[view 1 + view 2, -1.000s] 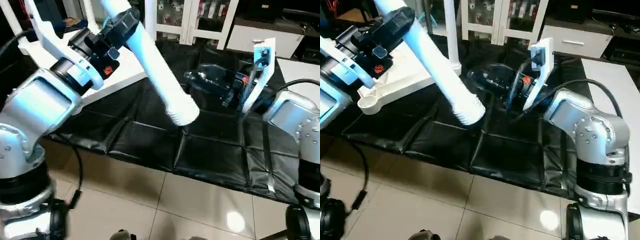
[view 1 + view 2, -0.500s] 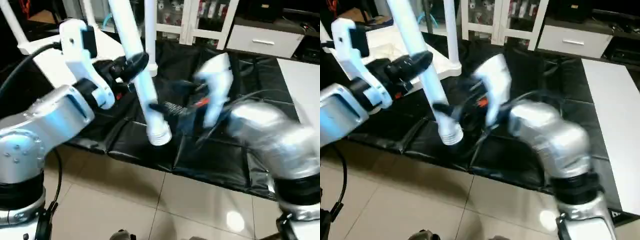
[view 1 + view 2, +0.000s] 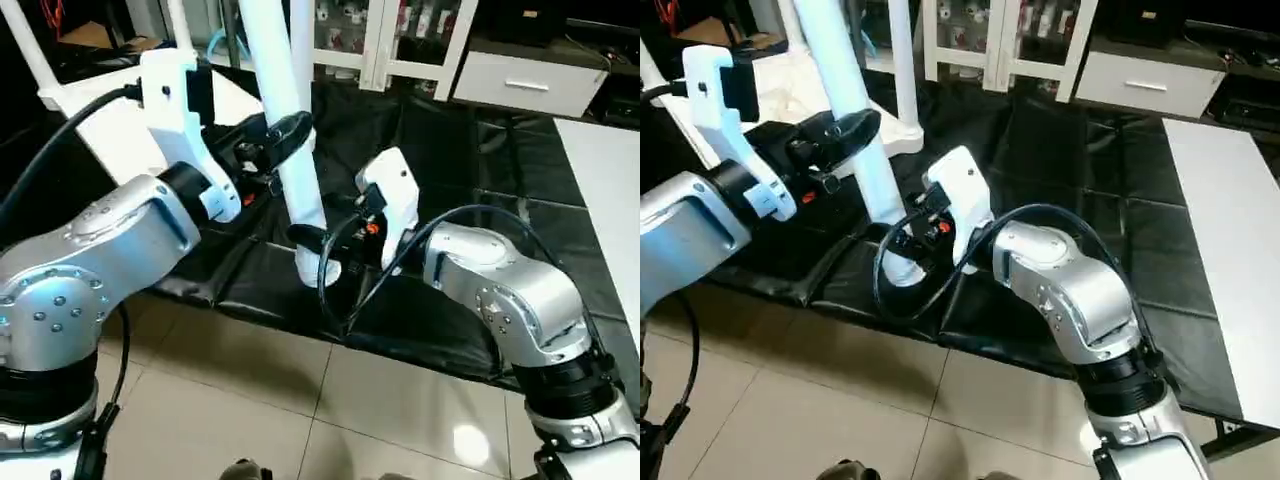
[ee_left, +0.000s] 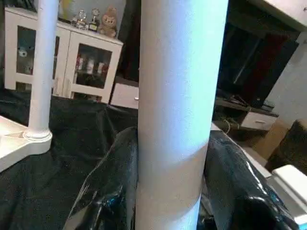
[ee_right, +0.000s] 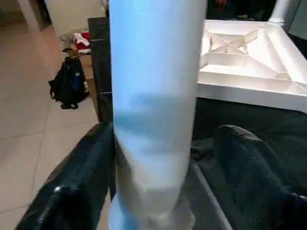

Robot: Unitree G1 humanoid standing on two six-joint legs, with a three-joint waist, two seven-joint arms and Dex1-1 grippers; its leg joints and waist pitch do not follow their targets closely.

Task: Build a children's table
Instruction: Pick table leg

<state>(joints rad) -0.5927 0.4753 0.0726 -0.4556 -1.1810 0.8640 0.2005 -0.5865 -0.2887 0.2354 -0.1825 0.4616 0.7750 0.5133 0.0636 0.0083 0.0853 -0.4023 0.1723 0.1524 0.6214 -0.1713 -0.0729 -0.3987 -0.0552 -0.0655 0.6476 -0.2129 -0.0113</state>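
While the left claw (image 3: 285, 135) pinches the loose leg (image 3: 283, 90) partway up its shaft, holding it nearly upright over the black mat (image 3: 450, 310), the right claw (image 3: 320, 255) sits down at the leg's threaded end (image 3: 318, 268), its fingers (image 5: 72, 187) flanking the shaft; whether they already press it I cannot tell, since one side shows a gap. If that lower grip closes off-centre, I judge the leg could twist in the upper pinch or slip through it; smooth tapered plastic gives the pads little to bite on; a knock from the swinging top end against the already fitted leg (image 3: 902, 60) is also possible, as the two stand near each other. The table top (image 5: 249, 67) lies ribs-up on the mat behind, well apart from the threaded end. Head views give the whole arrangement of both arms; the right wrist view alone shows the X-ribbed underside and a dark backpack (image 5: 69, 84) on the tiled floor (image 3: 250, 400); the left wrist view shows the fitted leg seated in its corner socket (image 4: 36, 136), with a glass-door cabinet (image 4: 86, 67) beyond.
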